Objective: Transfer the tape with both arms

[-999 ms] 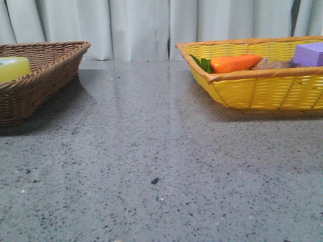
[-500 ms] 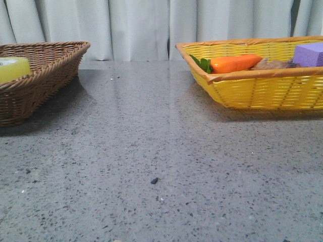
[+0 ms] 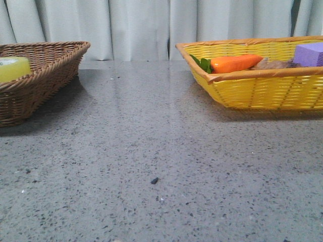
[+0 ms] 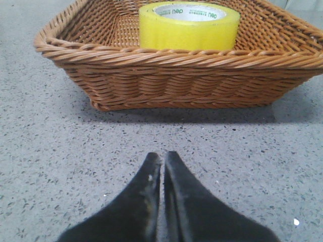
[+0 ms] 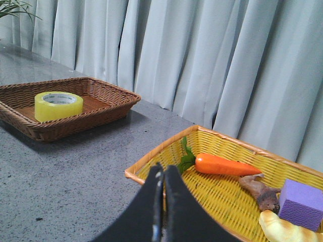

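The tape (image 4: 189,26), a yellow roll with a white core and green lettering, lies flat inside the brown wicker basket (image 4: 176,70). It also shows in the front view (image 3: 14,68) at the far left and in the right wrist view (image 5: 58,105). My left gripper (image 4: 162,155) is shut and empty, over the grey table a short way in front of the brown basket. My right gripper (image 5: 162,169) is shut and empty, above the near corner of the yellow basket (image 5: 151,164). Neither gripper shows in the front view.
The yellow basket (image 3: 262,91) at the right holds an orange toy carrot (image 3: 234,63), a purple block (image 3: 309,53), a brown piece (image 5: 260,191) and a pale yellow item (image 5: 282,229). Grey speckled table (image 3: 151,151) lies between the baskets. Grey curtains hang behind.
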Controlling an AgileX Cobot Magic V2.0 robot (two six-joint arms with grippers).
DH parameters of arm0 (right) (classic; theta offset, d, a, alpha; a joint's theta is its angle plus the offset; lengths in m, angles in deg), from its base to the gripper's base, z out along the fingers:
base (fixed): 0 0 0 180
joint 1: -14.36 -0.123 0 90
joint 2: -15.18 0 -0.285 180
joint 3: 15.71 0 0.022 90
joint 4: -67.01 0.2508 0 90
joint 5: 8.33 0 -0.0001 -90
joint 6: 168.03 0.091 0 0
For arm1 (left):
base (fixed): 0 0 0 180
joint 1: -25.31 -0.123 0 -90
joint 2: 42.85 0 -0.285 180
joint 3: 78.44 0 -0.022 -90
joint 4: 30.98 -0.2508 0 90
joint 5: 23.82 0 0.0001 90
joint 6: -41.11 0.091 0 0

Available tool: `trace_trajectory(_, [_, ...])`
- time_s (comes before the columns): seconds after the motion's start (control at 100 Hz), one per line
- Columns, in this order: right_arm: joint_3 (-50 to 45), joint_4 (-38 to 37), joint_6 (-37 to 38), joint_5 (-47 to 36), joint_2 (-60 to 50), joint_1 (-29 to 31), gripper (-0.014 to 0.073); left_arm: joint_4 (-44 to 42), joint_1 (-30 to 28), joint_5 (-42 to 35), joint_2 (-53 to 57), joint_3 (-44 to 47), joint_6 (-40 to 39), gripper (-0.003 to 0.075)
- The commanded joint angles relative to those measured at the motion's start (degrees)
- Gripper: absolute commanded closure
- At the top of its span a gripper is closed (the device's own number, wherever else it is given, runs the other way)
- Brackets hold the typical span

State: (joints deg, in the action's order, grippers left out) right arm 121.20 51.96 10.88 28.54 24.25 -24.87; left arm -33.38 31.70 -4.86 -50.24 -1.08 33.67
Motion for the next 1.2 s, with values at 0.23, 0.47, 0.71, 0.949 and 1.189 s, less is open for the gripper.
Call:
trace_trajectory(0.23, [1.23,-1.4,-0.21,-4.27,0.8,0.16,0.0668,0.68,0.03,-2.88,1.59,0.63,-0.48,0.0741])
trace_trajectory(0.47, [-1.11,-4.07,-0.32,-5.77,0.8,0.96,0.0668,0.68,0.03,-2.88,1.59,0.63,-0.48,0.0741])
trace_trajectory(0.71, [-9.56,-4.84,-0.32,-22.29,0.8,9.61,0.0668,0.68,0.03,-2.88,1.59,0.63,-0.48,0.0741])
trace_trajectory(0.949, [-19.2,0.44,-0.21,-37.58,0.8,25.01,0.0668,0.68,0.03,-2.88,1.59,0.63,-0.48,0.0741])
trace_trajectory(1.189, [-27.51,12.97,0.68,-47.74,0.8,42.0,0.0668,0.68,0.03,-2.88,1.59,0.63,-0.48,0.0741])
